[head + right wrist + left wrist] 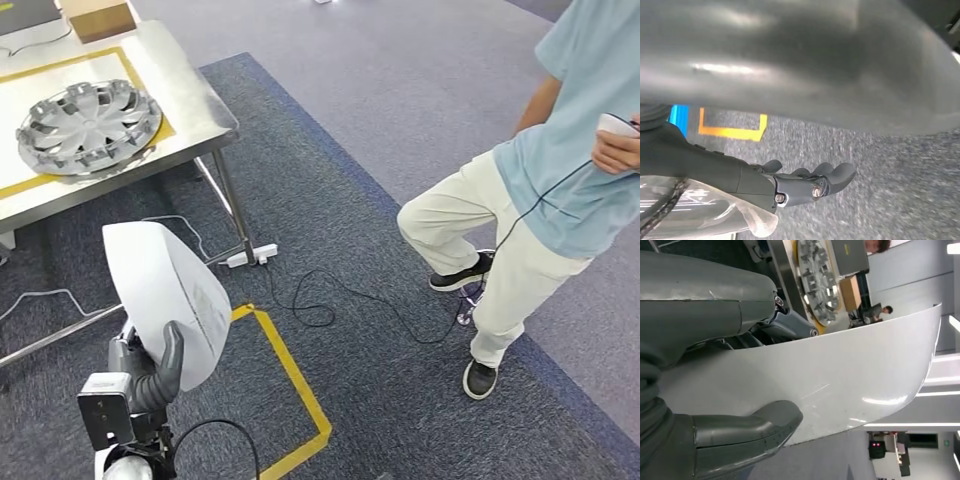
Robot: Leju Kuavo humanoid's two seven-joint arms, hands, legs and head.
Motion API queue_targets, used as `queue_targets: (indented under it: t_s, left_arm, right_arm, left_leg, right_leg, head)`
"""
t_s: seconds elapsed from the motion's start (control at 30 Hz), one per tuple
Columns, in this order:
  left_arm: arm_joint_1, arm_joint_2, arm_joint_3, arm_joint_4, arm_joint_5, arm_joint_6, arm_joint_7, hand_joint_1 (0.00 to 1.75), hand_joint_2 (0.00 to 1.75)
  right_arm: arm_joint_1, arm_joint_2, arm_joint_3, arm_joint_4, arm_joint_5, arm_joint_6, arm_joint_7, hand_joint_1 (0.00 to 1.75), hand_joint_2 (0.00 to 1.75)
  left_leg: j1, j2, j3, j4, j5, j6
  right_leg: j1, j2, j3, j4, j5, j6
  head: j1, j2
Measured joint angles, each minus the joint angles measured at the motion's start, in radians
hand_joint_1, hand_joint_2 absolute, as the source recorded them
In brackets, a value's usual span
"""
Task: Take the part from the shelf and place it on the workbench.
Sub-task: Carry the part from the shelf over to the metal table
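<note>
The left hand (155, 375) is gripping a white curved part (170, 300), its thumb lying across the panel's near face and the darker fingers pressing from behind, as the left wrist view shows with the part (836, 380) wedged between them. The part is sitting low at the near left of the scene, above the dark carpet and just beside a yellow floor marking (298, 385), well apart from the steel counter (192, 110) at the far left. A silver wheel cover (89, 125) is already lying on the counter inside a yellow-bordered area, leaving bare metal mostly along the right edge. The right hand (810, 182) is hanging over the carpet with its fingers stretched out and holding nothing. A person (528, 190) is sitting to the right, holding a small device with a cable (362, 300) trailing across the floor. The hold appears to be taking only one end of a smooth, wide panel, so the part could be pivoting or sliding out during the carry. The cable and the counter leg (234, 205) are lying near the path, and either might be snagging a foot or the panel's edge.
</note>
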Motion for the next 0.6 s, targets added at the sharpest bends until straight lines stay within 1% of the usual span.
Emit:
queue_targets:
  t_s: [0.03,0.07,0.1,0.13,0.17,0.2,0.23,0.27,0.3,0.33,0.37,0.4,0.43,0.47,0.5,0.53,0.57,0.6]
  left_arm:
    - [-0.002,0.002,-0.004,0.003,-0.002,0.001,0.0,1.75,1.75]
    - [-0.003,0.004,-0.006,0.007,-0.004,0.001,-0.001,1.75,1.75]
    - [-0.006,0.006,-0.008,0.01,-0.004,0.002,-0.002,1.75,1.75]
    - [-0.01,0.007,-0.012,0.013,-0.005,0.002,-0.002,1.75,1.75]
    - [-0.014,0.008,-0.016,0.016,-0.005,0.002,-0.002,1.75,1.75]
    - [-0.017,0.008,-0.019,0.019,-0.005,0.002,-0.002,1.75,1.75]
    - [-0.018,0.009,-0.021,0.023,-0.004,0.001,-0.002,1.75,1.75]
    - [-0.018,0.009,-0.021,0.026,-0.003,0.001,-0.002,1.75,1.75]
    - [-0.019,0.01,-0.021,0.03,-0.002,-0.001,-0.002,1.75,1.75]
    - [-0.019,0.01,-0.022,0.033,-0.001,-0.003,-0.002,1.75,1.75]
    - [-0.021,0.011,-0.022,0.035,0.0,-0.006,-0.003,1.75,1.75]
    - [-0.023,0.012,-0.023,0.037,0.001,-0.009,-0.004,1.75,1.75]
    - [-0.025,0.012,-0.023,0.039,0.003,-0.013,-0.006,1.75,1.75]
    - [-0.028,0.013,-0.024,0.041,0.004,-0.016,-0.009,1.75,1.75]
    - [-0.03,0.014,-0.024,0.044,0.006,-0.018,-0.011,1.75,1.75]
    - [-0.032,0.015,-0.024,0.046,0.007,-0.02,-0.012,1.75,1.75]
    - [-0.033,0.016,-0.025,0.048,0.008,-0.02,-0.012,1.75,1.75]
    - [-0.037,0.017,-0.025,0.05,0.008,-0.02,-0.012,1.75,1.75]
  right_arm:
    - [-0.005,0.0,0.0,-0.001,0.002,0.003,0.001,0.0,0.0]
    - [-0.008,-0.001,0.0,-0.002,0.003,0.005,0.002,0.0,0.0]
    - [-0.01,-0.001,0.0,-0.003,0.003,0.007,0.003,0.0,0.0]
    - [-0.01,-0.002,-0.001,-0.004,0.004,0.007,0.003,0.0,0.0]
    - [-0.01,-0.003,-0.001,-0.004,0.004,0.008,0.003,0.0,0.0]
    - [-0.01,-0.005,-0.001,-0.004,0.004,0.011,0.003,0.0,0.0]
    - [-0.008,-0.007,-0.001,-0.004,0.004,0.016,0.003,0.0,0.0]
    - [-0.006,-0.01,-0.001,-0.004,0.005,0.022,0.003,0.0,0.0]
    - [-0.005,-0.013,-0.001,-0.005,0.007,0.029,0.003,0.0,0.0]
    - [-0.005,-0.016,-0.001,-0.005,0.008,0.034,0.002,0.0,0.0]
    - [-0.006,-0.02,-0.001,-0.005,0.009,0.038,0.002,0.0,0.0]
    - [-0.007,-0.022,-0.001,-0.005,0.011,0.041,0.002,0.0,0.0]
    - [-0.009,-0.024,-0.001,-0.005,0.013,0.045,0.001,0.0,0.0]
    - [-0.011,-0.026,0.0,-0.005,0.017,0.048,0.0,0.0,0.0]
    - [-0.013,-0.027,0.0,-0.005,0.021,0.052,-0.002,0.0,0.0]
    - [-0.016,-0.028,0.0,-0.006,0.024,0.054,-0.002,0.0,0.0]
    - [-0.018,-0.029,0.0,-0.006,0.026,0.055,-0.003,0.0,0.0]
    - [-0.018,-0.03,0.0,-0.006,0.025,0.055,-0.003,0.0,0.0]
  left_leg:
    - [0.001,-0.011,0.002,-0.004,-0.001,0.007]
    - [0.003,-0.023,0.006,-0.011,0.001,0.012]
    - [0.006,-0.036,0.01,-0.016,0.003,0.019]
    - [0.009,-0.049,0.015,-0.022,0.006,0.025]
    - [0.011,-0.061,0.016,-0.024,0.007,0.03]
    - [0.011,-0.075,0.016,-0.024,0.007,0.034]
    - [0.01,-0.091,0.016,-0.024,0.006,0.036]
    - [0.009,-0.107,0.018,-0.024,0.005,0.037]
    - [0.009,-0.124,0.02,-0.023,0.004,0.036]
    - [0.009,-0.14,0.023,-0.023,0.002,0.035]
    - [0.01,-0.154,0.025,-0.023,0.0,0.033]
    - [0.008,-0.167,0.025,-0.02,-0.003,0.029]
    - [0.009,-0.179,0.024,-0.018,-0.004,0.024]
    - [0.011,-0.191,0.02,-0.017,-0.005,0.018]
    - [0.012,-0.203,0.017,-0.016,-0.004,0.011]
    - [0.016,-0.21,0.015,-0.017,-0.003,0.004]
    - [0.016,-0.2,0.012,-0.012,-0.006,-0.002]
    - [0.015,-0.176,0.004,0.007,-0.018,-0.008]
  right_leg:
    - [0.0,-0.011,0.006,-0.003,-0.003,0.005]
    - [0.0,-0.005,0.011,-0.001,-0.008,0.01]
    - [-0.002,0.016,0.008,0.015,-0.02,0.014]
    - [-0.003,0.046,-0.011,0.053,-0.041,0.017]
    - [-0.004,0.081,-0.043,0.112,-0.067,0.018]
    - [-0.004,0.101,-0.084,0.182,-0.092,0.018]
    - [-0.004,0.11,-0.122,0.24,-0.105,0.018]
    - [-0.004,0.114,-0.148,0.268,-0.098,0.018]
    - [-0.004,0.117,-0.157,0.259,-0.072,0.017]
    - [-0.004,0.123,-0.147,0.213,-0.029,0.015]
    - [-0.005,0.143,-0.126,0.146,0.014,0.012]
    - [-0.009,0.17,-0.103,0.081,0.044,0.009]
    - [-0.011,0.193,-0.084,0.035,0.06,0.006]
    - [-0.011,0.209,-0.072,0.012,0.063,0.002]
    - [-0.01,0.209,-0.066,0.006,0.06,-0.002]
    - [-0.009,0.197,-0.061,0.004,0.06,-0.007]
    - [-0.01,0.185,-0.058,0.0,0.061,-0.013]
    - [-0.011,0.171,-0.053,-0.003,0.061,-0.019]
  head:
    - [0.001,0.0]
    - [0.004,0.0]
    - [0.006,0.0]
    - [0.009,0.0]
    - [0.012,0.0]
    - [0.014,0.0]
    - [0.014,0.0]
    - [0.014,0.0]
    - [0.014,0.0]
    - [0.015,0.0]
    - [0.015,0.0]
    - [0.015,0.0]
    - [0.015,0.0]
    - [0.015,0.0]
    - [0.015,0.0]
    - [0.016,0.0]
    - [0.015,0.0]
    - [0.012,0.0]
